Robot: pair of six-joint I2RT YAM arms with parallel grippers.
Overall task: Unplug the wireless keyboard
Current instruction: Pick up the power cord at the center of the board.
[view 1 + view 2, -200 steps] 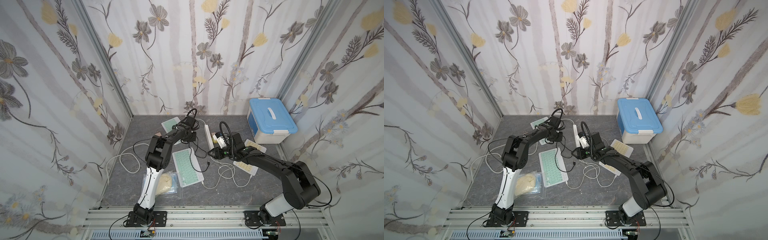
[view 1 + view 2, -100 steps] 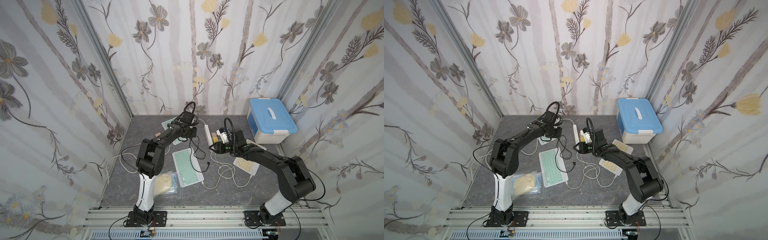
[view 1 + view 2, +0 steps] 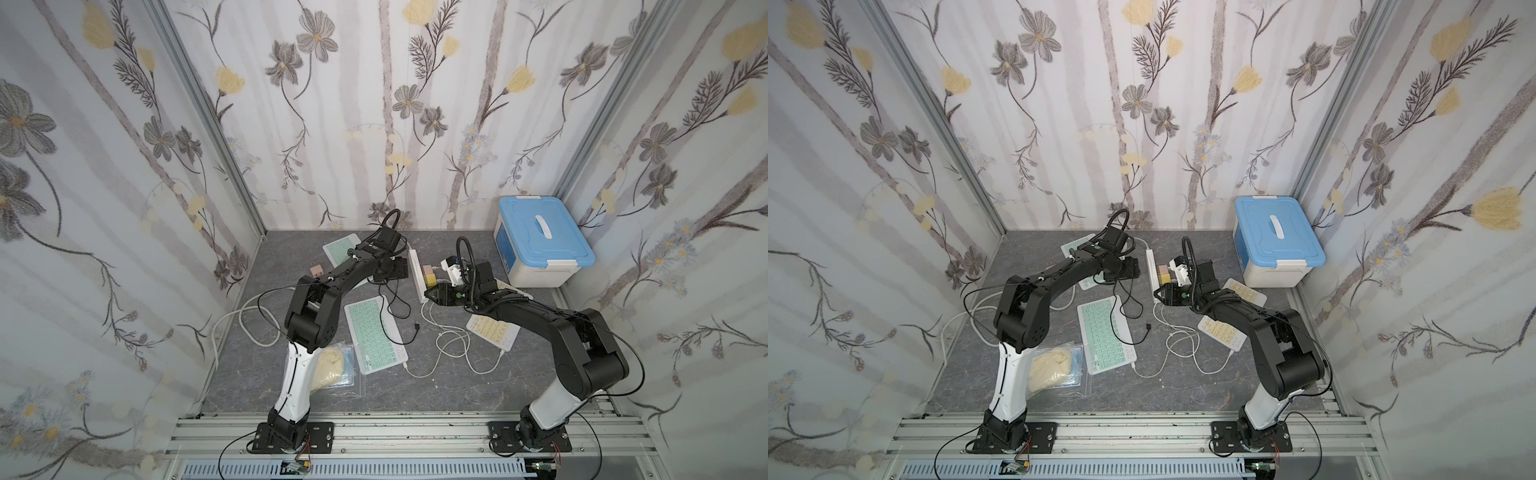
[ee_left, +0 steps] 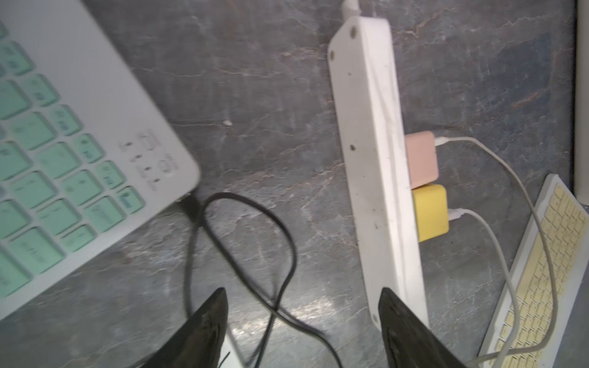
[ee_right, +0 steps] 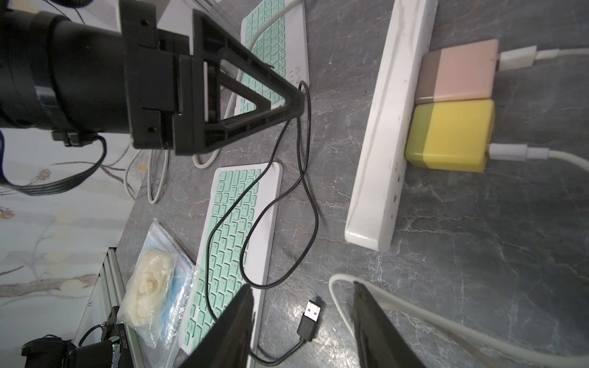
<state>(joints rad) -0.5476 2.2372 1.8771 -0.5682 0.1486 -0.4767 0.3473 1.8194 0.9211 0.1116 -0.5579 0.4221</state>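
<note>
Wireless keyboard (image 4: pixel 63 143): mint keys, white case, flat on the surface (image 4: pixel 255 95), just off the tips of my left hand (image 4: pixel 302 291) and to one side; I take it as the task's one because a plug sits in its corner port
Black cable (image 4: pixel 274 310): plugged into that corner, then loops on the surface right under the left hand's gap; I judge the hand hangs there to get at the plug
Left hand: jaws spread wide, nothing between them, clear of the cable
Right hand (image 5: pixel 302 285): jaws parted, gripping nothing; a white cable (image 5: pixel 446 320) runs along the surface beneath it
Power strip (image 5: pixel 382 127): seems tipped on its side, between my two hands, just ahead of the right one; pink charger (image 5: pixel 462 73) and yellow charger (image 5: pixel 452 133) sit in it side by side, touching, each feeding a white lead
USB plug (image 5: pixel 311 312): the black cable's far end, lying bare near the right hand's fingertips; so I reckon only the keyboard end is left to pull
Left wrist view: shows the plug seated in the port, which both top views hide behind the arm
Right wrist view: shows the free USB plug and a second mint keyboard (image 5: pixel 232 223) that the cable crosses
Top views: show both hands facing each other across the strip, and a yellow keyboard (image 3: pixel 492 334) behind the right hand
</note>
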